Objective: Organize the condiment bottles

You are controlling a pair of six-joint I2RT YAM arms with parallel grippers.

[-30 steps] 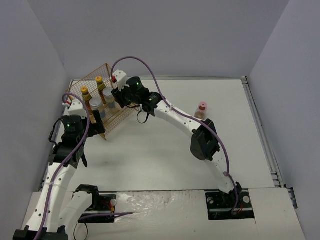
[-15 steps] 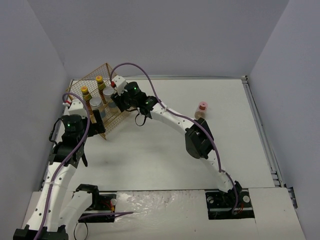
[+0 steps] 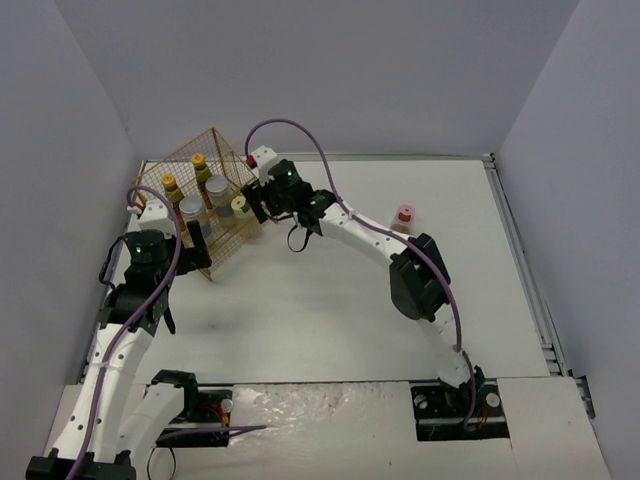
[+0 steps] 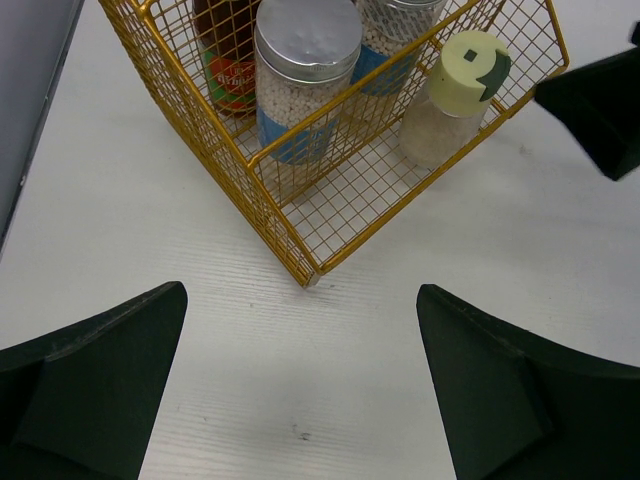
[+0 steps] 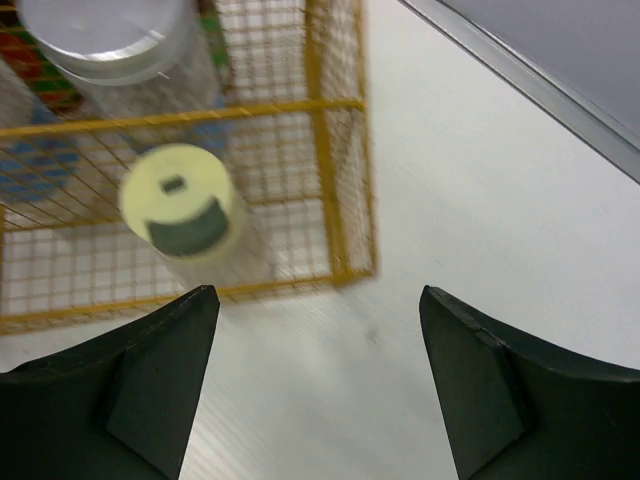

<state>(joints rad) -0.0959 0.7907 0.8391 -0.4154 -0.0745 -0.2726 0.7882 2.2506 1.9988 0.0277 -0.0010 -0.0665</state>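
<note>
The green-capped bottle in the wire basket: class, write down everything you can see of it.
The green-capped bottle is small, with a clear, plastic-looking body filled with whitish powder or grains. Its round pale green cap has a darker flip tab and a small square recess. It stands upright on the mesh floor in a corner of the gold wire basket, next to a silver-lidded bottle; whether they touch cannot be told. The right end effector is open and clear of it.

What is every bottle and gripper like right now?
Green-capped bottle: upright, inside the wire basket.
Yellow-capped bottles: upright, in basket.
Silver-lidded bottles: upright, in basket.
Pink-capped bottle: upright on table, outside basket.
Left gripper: open, empty.
Right gripper: open, empty.
</note>
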